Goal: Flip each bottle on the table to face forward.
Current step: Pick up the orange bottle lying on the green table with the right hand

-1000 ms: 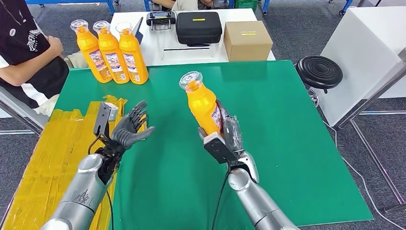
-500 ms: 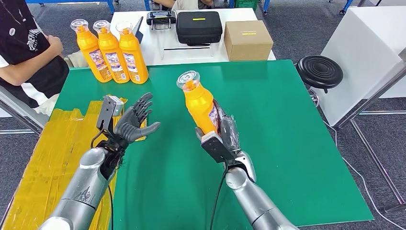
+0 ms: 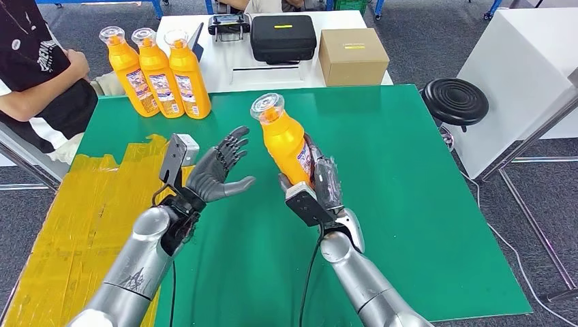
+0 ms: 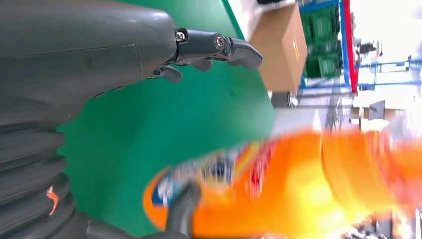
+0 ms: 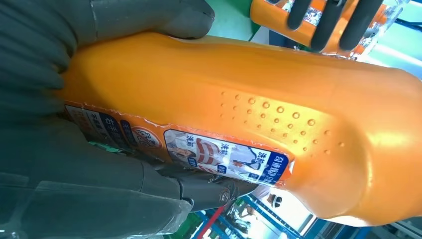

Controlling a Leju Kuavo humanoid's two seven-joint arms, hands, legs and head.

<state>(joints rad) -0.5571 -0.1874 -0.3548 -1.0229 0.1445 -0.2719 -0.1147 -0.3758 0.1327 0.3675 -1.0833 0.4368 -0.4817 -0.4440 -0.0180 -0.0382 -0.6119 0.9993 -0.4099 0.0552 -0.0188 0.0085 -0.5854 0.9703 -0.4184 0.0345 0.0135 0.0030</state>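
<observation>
My right hand [image 3: 320,185] grips an orange bottle [image 3: 285,141] by its lower body and holds it upright above the green table [image 3: 422,177]. The bottle has a clear cap and a blue label on its side. Up close the right wrist view shows the orange bottle [image 5: 239,109] wrapped by grey fingers [image 5: 124,174]. My left hand [image 3: 218,167] hovers just to the bottle's left, fingers spread, palm toward it, holding nothing. The left wrist view catches the blurred orange bottle [image 4: 298,184] beside the left hand's fingertips [image 4: 239,50]. Three more orange bottles [image 3: 157,71] stand in a row at the table's far left corner.
Yellow tape [image 3: 75,218] covers the table's left strip. A person in a black shirt [image 3: 37,75] sits at the far left. A white table behind carries a black case [image 3: 282,37] and a cardboard box [image 3: 352,56]. A black stool [image 3: 454,102] stands to the right.
My left hand has risen and moved right, closing in on the held bottle. My right hand has shifted the bottle slightly left and up.
</observation>
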